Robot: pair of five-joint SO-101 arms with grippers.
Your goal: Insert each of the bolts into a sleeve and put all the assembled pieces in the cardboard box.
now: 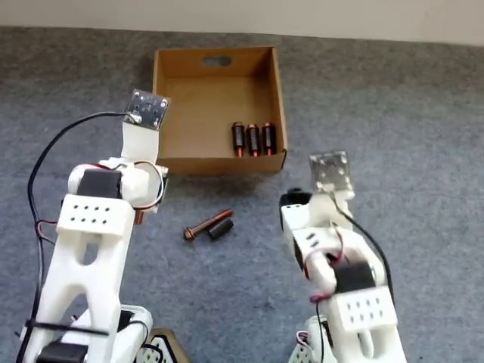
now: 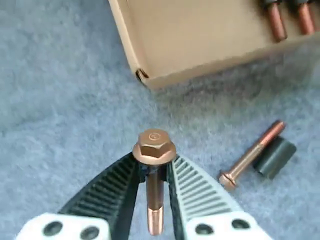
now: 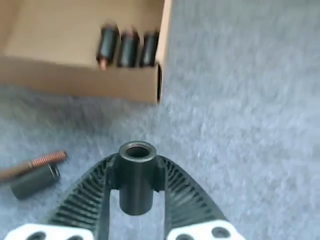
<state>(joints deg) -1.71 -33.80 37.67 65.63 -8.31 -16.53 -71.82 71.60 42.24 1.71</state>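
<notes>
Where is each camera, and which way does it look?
High view: above the table, looking down on the cardboard box, left arm and right arm.
Left wrist view: on that wrist, looking past the left gripper, shut on a bolt.
Right wrist view: on that wrist, looking past the right gripper, shut on a sleeve.
All share the box and loose bolt.
</notes>
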